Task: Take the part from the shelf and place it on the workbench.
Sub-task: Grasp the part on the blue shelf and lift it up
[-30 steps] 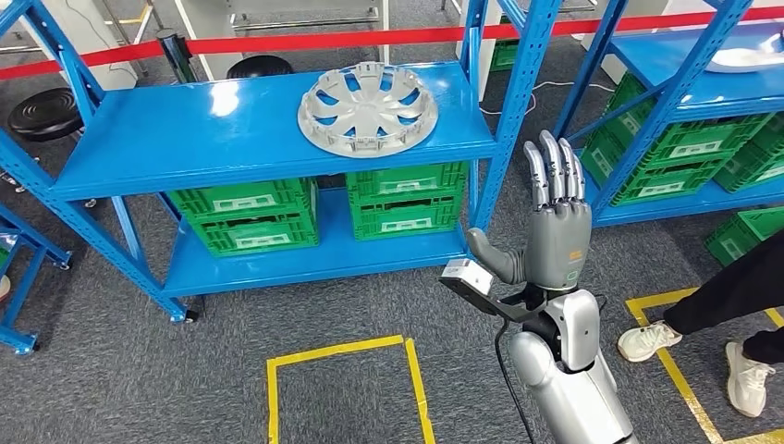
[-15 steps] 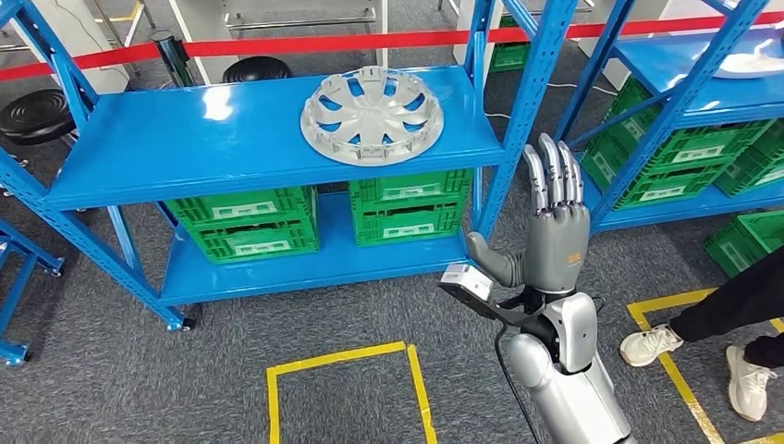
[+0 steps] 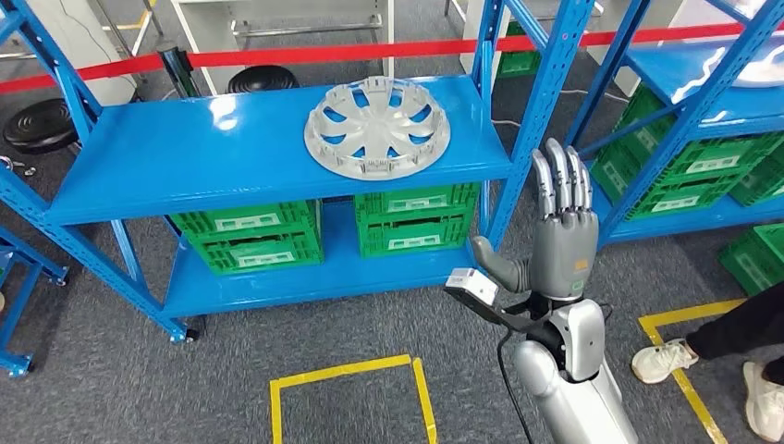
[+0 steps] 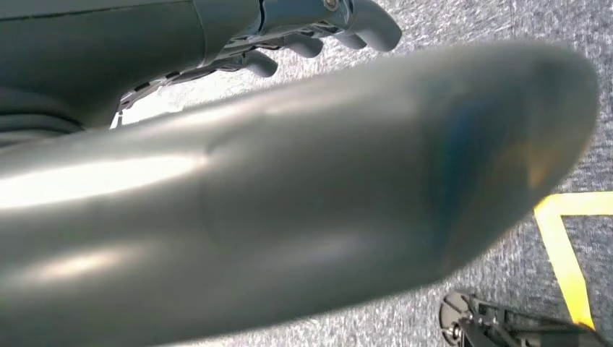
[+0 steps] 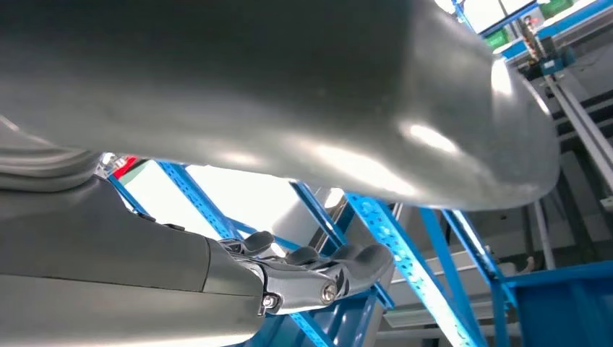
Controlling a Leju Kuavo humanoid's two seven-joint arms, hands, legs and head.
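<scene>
Fingers (image 3: pixel 561 180) straight and together, thumb out, the right hand (image 3: pixel 558 236) holds nothing, raised beside the blue shelf (image 3: pixel 185 148). The left hand (image 4: pixel 318 32) hangs with straight, empty fingers. The silver part (image 3: pixel 377 127) lies on the shelf's top level.

Bright overhead light glared off the blue shelf (image 3: pixel 231 139) — both wrist views were blurred, the right backlit.
</scene>
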